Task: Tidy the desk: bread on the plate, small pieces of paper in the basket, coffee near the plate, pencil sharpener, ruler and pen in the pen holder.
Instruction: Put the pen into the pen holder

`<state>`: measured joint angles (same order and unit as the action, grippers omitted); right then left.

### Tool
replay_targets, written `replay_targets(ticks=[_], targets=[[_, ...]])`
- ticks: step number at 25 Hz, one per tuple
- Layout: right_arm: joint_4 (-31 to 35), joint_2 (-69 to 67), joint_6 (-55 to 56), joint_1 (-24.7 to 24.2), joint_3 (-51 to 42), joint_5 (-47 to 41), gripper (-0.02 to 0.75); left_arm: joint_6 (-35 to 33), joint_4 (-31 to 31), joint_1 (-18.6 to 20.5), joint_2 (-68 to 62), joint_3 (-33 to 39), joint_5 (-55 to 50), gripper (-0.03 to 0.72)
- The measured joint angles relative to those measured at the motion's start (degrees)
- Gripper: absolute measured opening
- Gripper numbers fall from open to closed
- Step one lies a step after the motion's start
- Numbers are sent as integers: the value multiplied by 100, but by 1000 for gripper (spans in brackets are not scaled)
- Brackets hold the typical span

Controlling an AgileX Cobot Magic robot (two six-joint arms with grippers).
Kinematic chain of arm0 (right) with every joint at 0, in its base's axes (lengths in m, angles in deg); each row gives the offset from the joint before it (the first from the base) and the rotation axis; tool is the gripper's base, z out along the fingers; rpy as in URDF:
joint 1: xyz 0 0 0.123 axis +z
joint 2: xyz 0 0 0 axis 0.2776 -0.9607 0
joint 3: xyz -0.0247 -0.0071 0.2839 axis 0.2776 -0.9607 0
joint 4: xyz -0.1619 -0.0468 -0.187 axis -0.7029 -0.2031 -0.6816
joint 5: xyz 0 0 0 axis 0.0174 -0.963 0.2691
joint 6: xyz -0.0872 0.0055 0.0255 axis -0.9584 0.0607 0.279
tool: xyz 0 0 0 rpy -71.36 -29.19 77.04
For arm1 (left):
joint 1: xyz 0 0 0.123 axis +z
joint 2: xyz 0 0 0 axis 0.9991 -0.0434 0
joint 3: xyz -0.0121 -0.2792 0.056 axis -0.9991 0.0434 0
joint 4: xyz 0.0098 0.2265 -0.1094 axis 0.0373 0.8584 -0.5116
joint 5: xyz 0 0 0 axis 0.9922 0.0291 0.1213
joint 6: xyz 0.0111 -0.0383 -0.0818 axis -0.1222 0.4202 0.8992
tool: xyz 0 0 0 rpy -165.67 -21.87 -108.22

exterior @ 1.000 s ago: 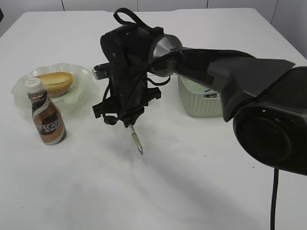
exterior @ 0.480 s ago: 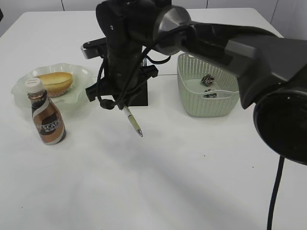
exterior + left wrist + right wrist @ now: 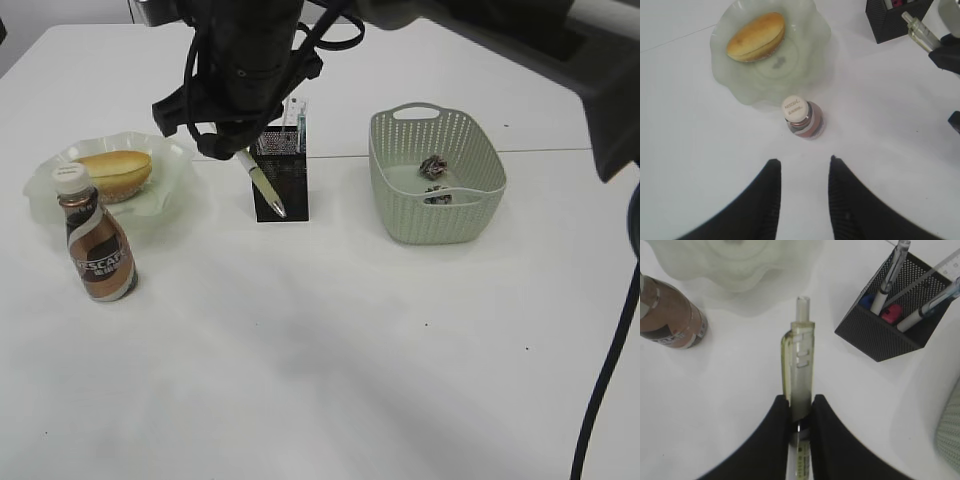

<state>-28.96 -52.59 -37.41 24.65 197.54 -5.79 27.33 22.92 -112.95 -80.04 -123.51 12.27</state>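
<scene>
Right fingers [image 3: 799, 407]: pinching the pen [image 3: 799, 385], holding it tilted above the counter [image 3: 350, 370], apparently just in front of the pen holder [image 3: 280, 185].
Left fingers [image 3: 802, 172]: hanging partly open, gripping nothing, above the coffee [image 3: 803, 118] beside the plate [image 3: 740, 75].

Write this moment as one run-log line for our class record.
right gripper: shut on pen, held above table beside pen holder | left gripper: open, empty, above coffee | bread: on plate
</scene>
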Motion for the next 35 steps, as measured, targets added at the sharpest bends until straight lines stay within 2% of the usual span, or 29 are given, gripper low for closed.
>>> replay_targets(ticks=[10,21,25,32,35], targets=[[-209,23,-55,0,-164,1136,67,0,0,0,0,0,0,241],[-806,275,-87,0,-379,3050,67,0,0,0,-218,0,0,241],[-1001,836,-94,0,-1312,4081,67,0,0,0,-298,0,0,241],[-1267,2073,-108,-82,-4134,6530,67,0,26,0,-312,0,0,241],[-1174,2251,-108,-291,-4712,7241,67,0,26,0,-312,0,12,241]])
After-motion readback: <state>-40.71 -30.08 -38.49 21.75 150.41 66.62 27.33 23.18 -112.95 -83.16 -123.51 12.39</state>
